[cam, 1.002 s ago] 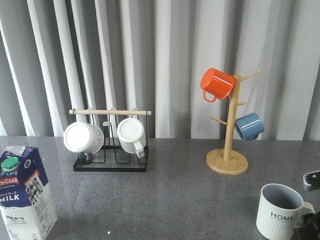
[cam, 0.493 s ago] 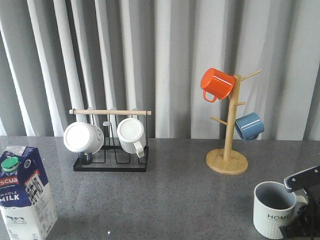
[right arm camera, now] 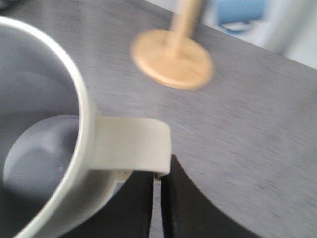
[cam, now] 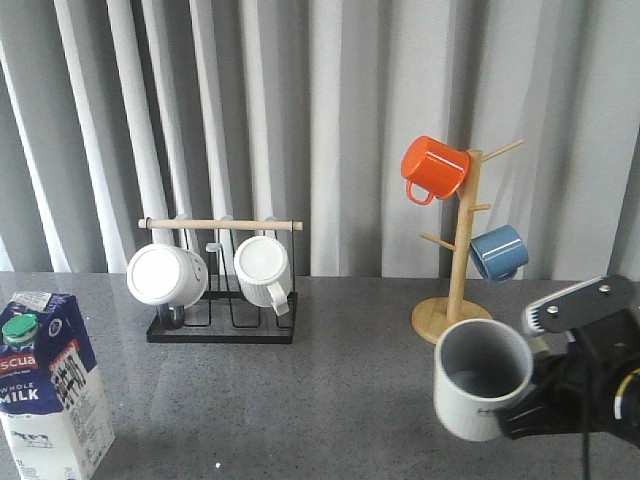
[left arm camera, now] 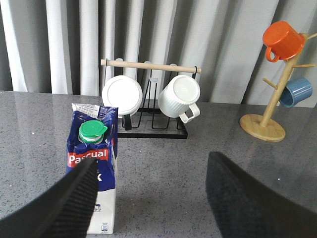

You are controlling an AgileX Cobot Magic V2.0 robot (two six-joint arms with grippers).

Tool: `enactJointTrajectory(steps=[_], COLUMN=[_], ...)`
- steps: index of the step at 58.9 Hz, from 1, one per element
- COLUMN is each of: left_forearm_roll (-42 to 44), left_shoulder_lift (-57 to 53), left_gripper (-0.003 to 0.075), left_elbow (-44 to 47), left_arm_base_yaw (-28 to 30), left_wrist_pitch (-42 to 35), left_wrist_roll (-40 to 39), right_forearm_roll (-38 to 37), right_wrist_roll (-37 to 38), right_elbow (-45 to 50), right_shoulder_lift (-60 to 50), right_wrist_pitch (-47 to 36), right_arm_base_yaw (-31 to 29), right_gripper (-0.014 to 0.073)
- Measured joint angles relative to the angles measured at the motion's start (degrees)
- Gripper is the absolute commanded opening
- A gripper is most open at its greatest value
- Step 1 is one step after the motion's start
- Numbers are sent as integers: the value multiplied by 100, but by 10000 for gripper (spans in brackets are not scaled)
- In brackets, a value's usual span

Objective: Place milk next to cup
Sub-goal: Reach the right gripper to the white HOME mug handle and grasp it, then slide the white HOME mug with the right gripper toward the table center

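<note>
Behind everything hang grey and white curtains (cam: 330,120), and the table (cam: 350,380) is dark grey and speckled. Five mugs show in all: two white mugs (cam: 165,275) on the black rack (cam: 222,330), an orange mug (cam: 433,168) and a blue mug (cam: 498,252) on one wooden mug tree (cam: 455,320), and the cup (cam: 483,378). The right gripper (cam: 545,400) pinches the cup's handle and holds it, tipped, in the air in front of the tree. One milk (cam: 50,385) carton stands upright, far from the tree, past the rack. The left gripper (left arm camera: 153,198) hangs part open, well above the table and back from the milk.
</note>
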Motion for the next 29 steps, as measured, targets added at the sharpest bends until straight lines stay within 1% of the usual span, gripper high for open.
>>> enactJointTrajectory(steps=[7, 11, 19, 29], left_forearm_roll=[0, 0, 0, 0], left_shoulder_lift=[0, 0, 0, 0], left_gripper=[465, 465, 465, 465], left_elbow=[0, 0, 0, 0], left_arm_base_yaw=[0, 0, 0, 0], left_wrist_pitch=[33, 33, 75, 81], left_wrist_roll=[0, 0, 0, 0], right_forearm_roll=[136, 283, 664, 925], right_wrist_roll=[0, 0, 0, 0], right_elbow=[-157, -260, -433, -520], right_shoulder_lift=[253, 474, 987, 1413], right_wrist_pitch=[-42, -86, -99, -47], right_arm_base_yaw=[631, 785, 826, 826], right_gripper=[-6, -6, -4, 0])
